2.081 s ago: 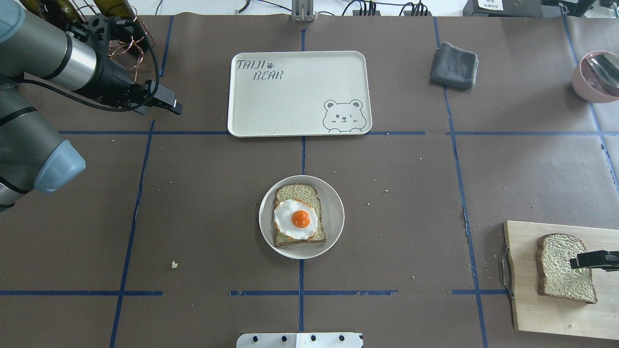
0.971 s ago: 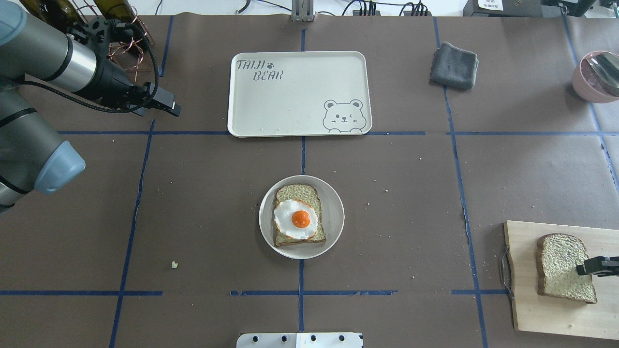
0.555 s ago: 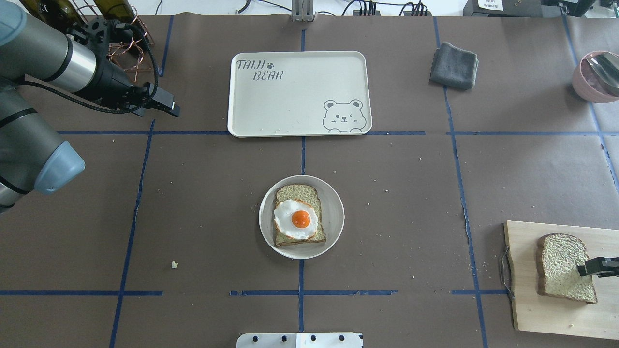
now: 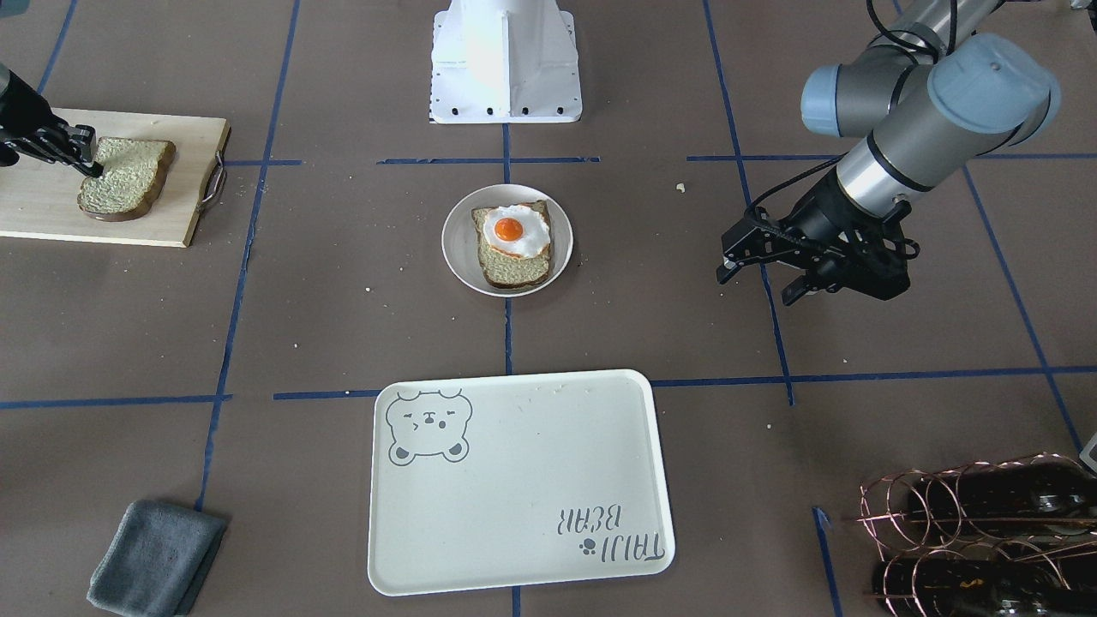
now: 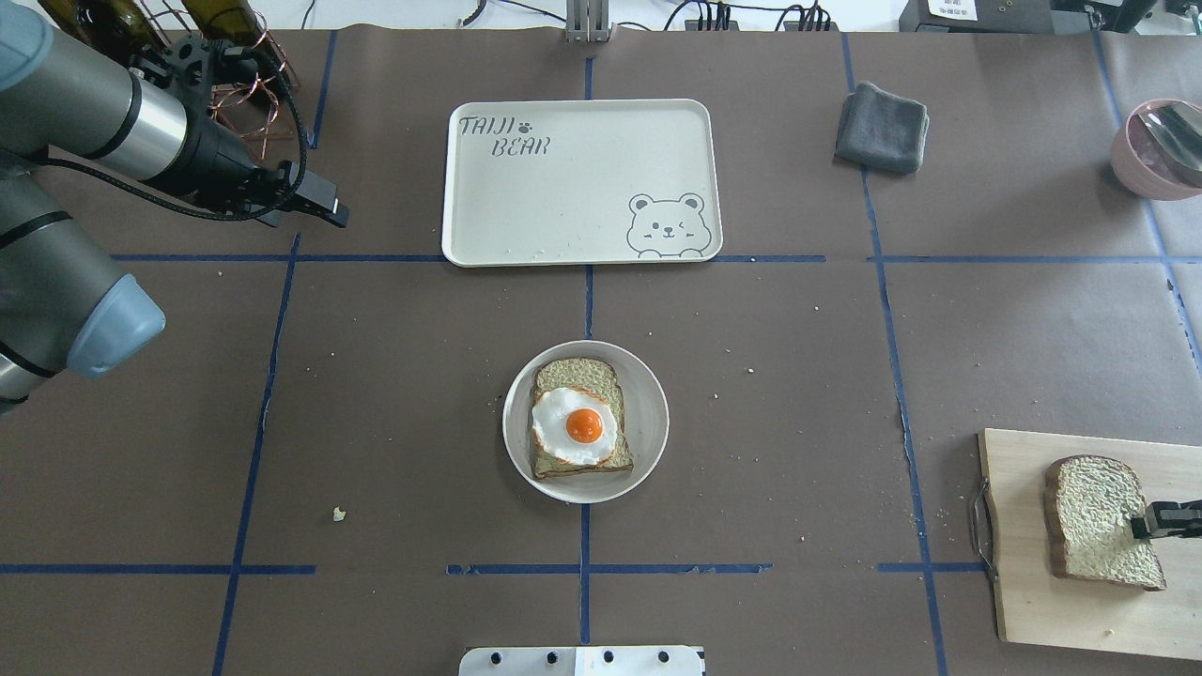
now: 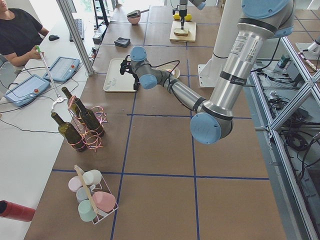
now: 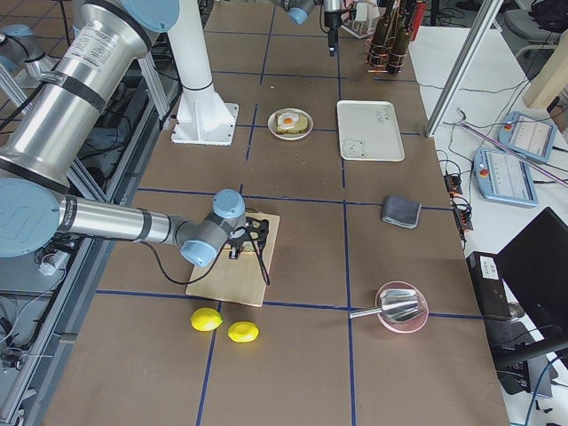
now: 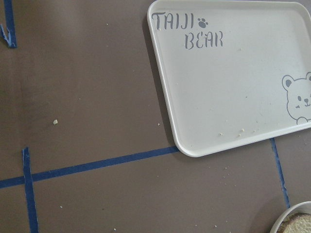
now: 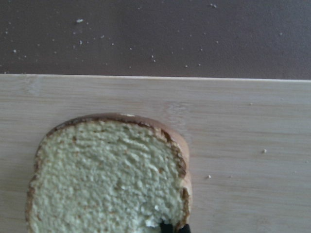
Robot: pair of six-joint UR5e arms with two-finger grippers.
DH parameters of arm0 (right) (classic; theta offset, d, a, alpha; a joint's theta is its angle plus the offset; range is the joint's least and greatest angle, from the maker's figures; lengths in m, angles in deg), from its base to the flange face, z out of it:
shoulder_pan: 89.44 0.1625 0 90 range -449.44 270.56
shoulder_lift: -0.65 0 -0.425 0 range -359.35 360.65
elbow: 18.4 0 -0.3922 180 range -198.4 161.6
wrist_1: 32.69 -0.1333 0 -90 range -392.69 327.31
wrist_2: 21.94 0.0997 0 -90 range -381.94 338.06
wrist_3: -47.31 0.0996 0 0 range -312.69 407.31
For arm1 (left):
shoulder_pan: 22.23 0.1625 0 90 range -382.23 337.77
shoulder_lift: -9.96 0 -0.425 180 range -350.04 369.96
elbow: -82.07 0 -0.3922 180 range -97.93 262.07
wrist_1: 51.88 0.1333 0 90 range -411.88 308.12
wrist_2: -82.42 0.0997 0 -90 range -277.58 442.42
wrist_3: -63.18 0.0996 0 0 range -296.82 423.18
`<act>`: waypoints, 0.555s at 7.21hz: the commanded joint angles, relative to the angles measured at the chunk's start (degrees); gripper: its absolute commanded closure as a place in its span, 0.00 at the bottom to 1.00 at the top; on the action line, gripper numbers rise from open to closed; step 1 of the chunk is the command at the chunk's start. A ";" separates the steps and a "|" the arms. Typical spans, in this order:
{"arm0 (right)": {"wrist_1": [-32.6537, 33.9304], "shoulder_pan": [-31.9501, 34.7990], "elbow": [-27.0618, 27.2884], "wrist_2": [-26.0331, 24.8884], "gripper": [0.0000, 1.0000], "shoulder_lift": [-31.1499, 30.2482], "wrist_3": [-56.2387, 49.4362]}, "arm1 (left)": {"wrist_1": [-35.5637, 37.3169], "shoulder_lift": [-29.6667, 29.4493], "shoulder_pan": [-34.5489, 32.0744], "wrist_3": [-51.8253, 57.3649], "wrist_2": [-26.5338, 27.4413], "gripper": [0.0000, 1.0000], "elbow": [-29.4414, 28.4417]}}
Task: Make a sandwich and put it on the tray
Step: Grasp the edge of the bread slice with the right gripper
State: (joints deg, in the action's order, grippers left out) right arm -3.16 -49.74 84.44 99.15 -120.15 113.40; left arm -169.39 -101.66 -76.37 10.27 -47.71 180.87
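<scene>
One bread slice (image 5: 1094, 512), dome end away

The tray (image 5: 563, 188) is coloured cream-white and is marked with a grey bear face and grey "TAIJI BEAR" lettering with a paw print. A pale tan crumb and a dark brown crust are shown by the bread slice (image 5: 577, 374) on the white plate (image 5: 650, 413). It is topped by a white egg (image 5: 554, 413) with an orange yolk. The same tan and brown are seen on the second slice (image 5: 1094, 516), set against the pale wooden cutting board (image 5: 1033, 610). The table (image 5: 376, 394) is covered in dull brown and crossed by blue tape lines. The folded cloth (image 5: 883, 127) is coloured dark grey, the bowl (image 5: 1136, 174) pink, the lemons (image 7: 206, 319) yellow. The left gripper (image 5: 336, 210) and right gripper (image 5: 1138, 526) are finished in black.
</scene>
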 commanded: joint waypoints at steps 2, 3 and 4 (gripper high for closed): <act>-5.50 0.20 0.00 0.02 1.00 -0.40 0.00 | 0.00 0.00 0.00 0.00 0.05 0.00 -0.10; -9.45 0.55 0.26 0.11 1.00 -1.10 0.00 | 0.00 0.09 0.00 0.09 0.05 0.00 -0.10; -11.49 2.21 0.43 1.24 1.00 -1.02 0.00 | 0.00 0.09 0.00 0.09 0.05 0.00 -0.10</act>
State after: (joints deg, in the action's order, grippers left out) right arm -11.38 -48.97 84.67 99.48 -120.94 113.40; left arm -169.39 -101.60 -76.37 10.33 -47.66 180.78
